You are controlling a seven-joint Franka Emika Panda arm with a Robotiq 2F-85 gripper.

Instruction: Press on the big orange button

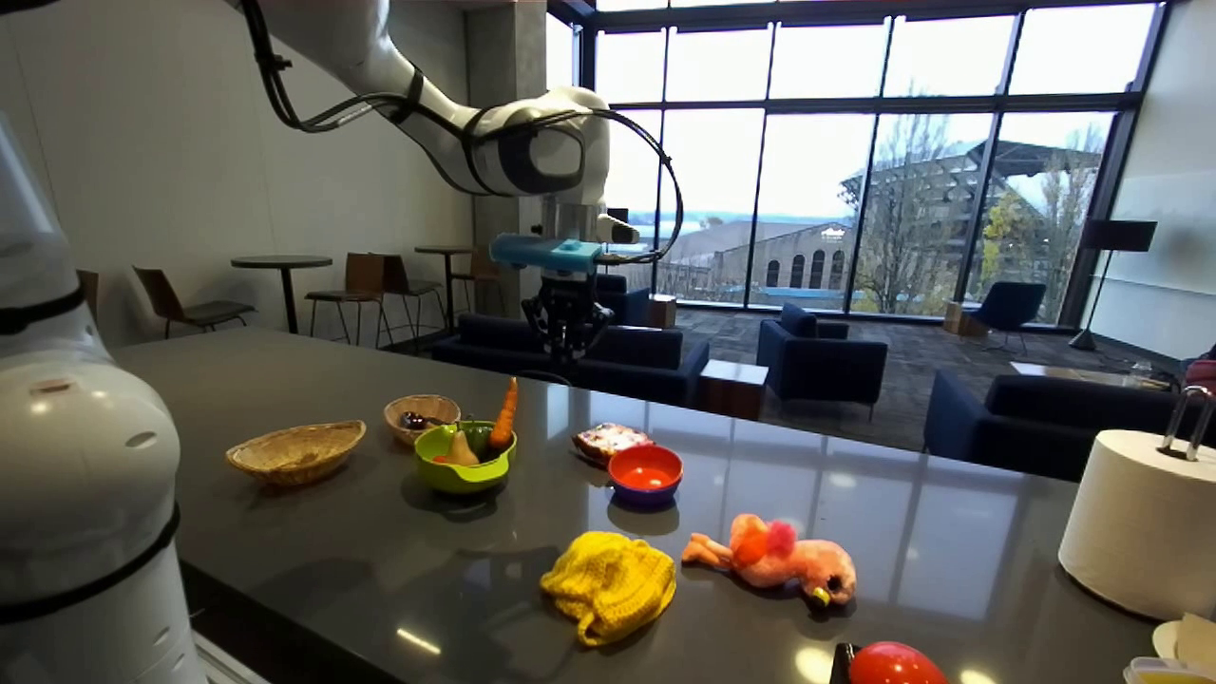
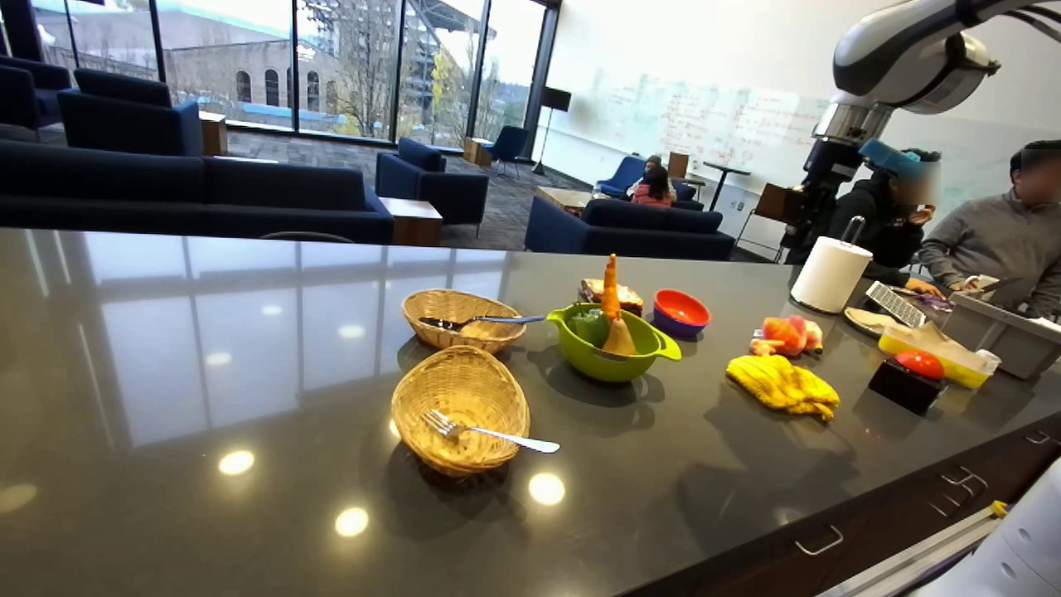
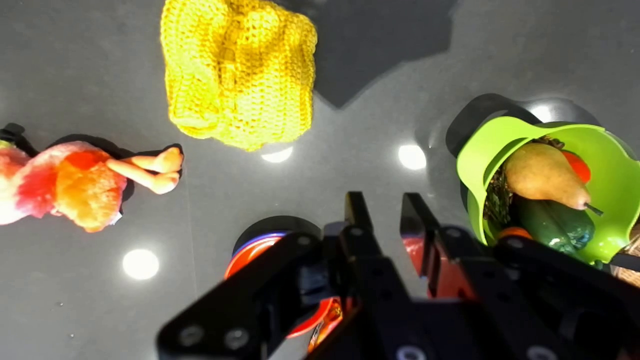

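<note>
Two fingers (image 3: 357, 215) of the claw (image 3: 383, 202) are held spread above the counter (image 2: 166, 514). In the wrist view, the red bowl (image 3: 252, 252) is partly covered by the claw; farther out, a yellow knit piece (image 3: 240, 75) and a pink plush (image 3: 90, 185) are seen. Well apart from the claw, the big orange button (image 2: 920, 363) is seated dome-up on a black box (image 2: 903, 386) near a yellow tub (image 2: 966, 370); no long axis can be told in its round shape.

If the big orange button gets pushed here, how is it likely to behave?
The big orange button looks glossy and domed, so off-centre contact may glance off. Its boxy black base should probably resist tipping. The shiny countertop might let it slide.
</note>
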